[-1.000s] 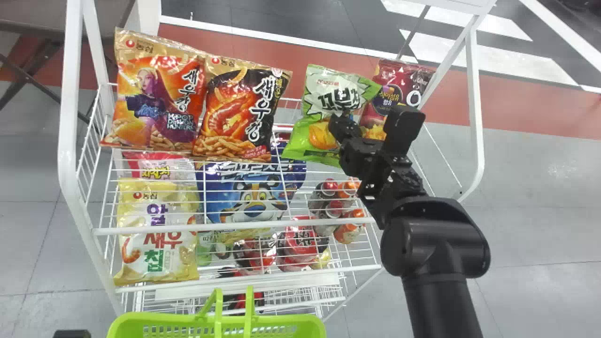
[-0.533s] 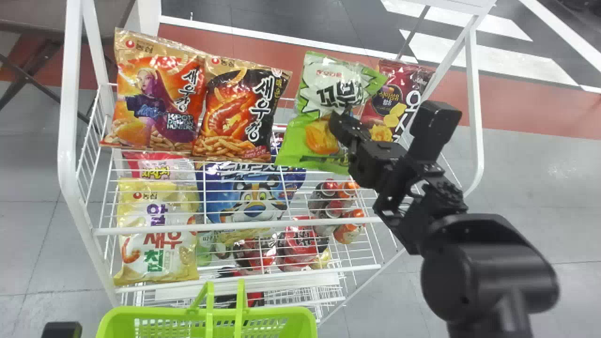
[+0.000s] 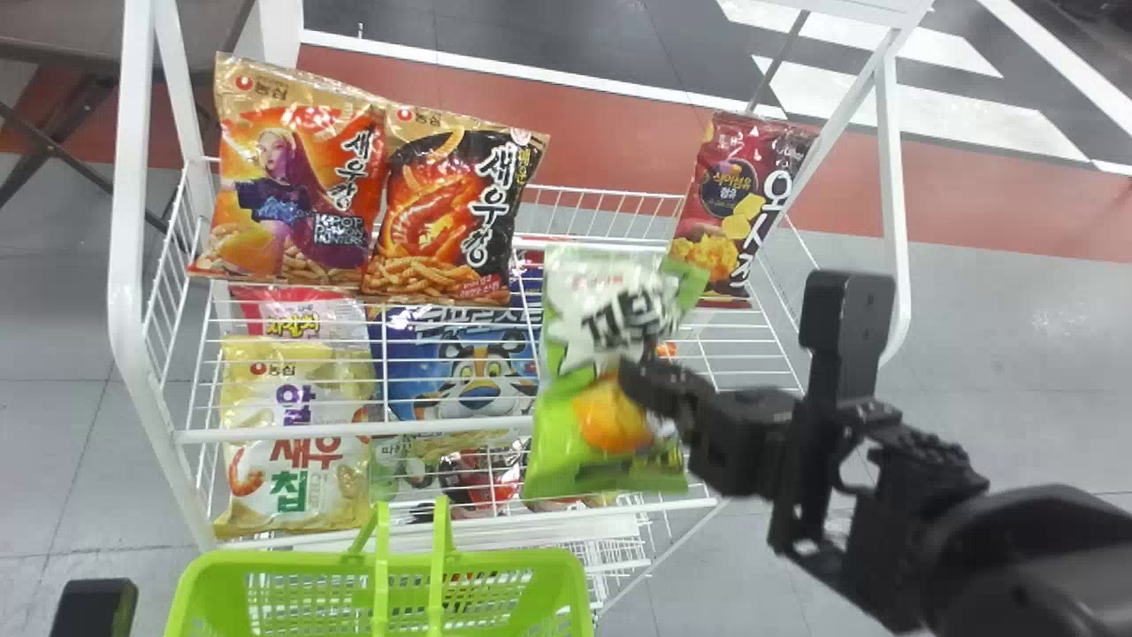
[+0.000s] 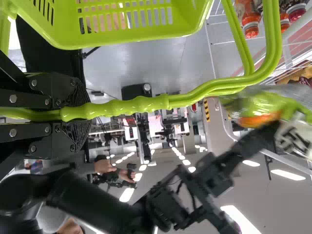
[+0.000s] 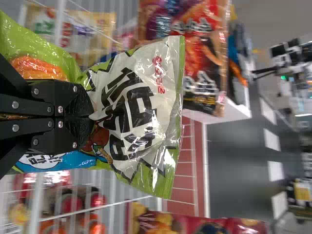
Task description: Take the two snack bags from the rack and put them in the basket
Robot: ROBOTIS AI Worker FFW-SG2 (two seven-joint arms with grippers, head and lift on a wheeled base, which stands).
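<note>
My right gripper (image 3: 641, 376) is shut on the green and white snack bag (image 3: 610, 310), holding it above the rack's front half. In the right wrist view the gripper (image 5: 92, 117) pinches that bag (image 5: 141, 102) near its middle. The green basket (image 3: 566, 566) is at the bottom of the head view, before the rack (image 3: 354, 432). My left gripper (image 4: 85, 114) is shut on the basket's handle (image 4: 131, 106). A dark red snack bag (image 3: 734, 195) stands at the rack's right; two orange snack bags, one (image 3: 283, 177) beside the other (image 3: 455, 203), stand at its upper left.
The lower tier holds a yellow bag (image 3: 296, 425), a blue tiger bag (image 3: 478, 372) and other packs. White posts rise at the rack's sides, one (image 3: 128, 221) on the left and one (image 3: 893, 195) on the right.
The right gripper has drawn the green and white bag off its place beside the dark red bag, towards the rack's front. The basket has shifted a little to the left and away from the robot.
</note>
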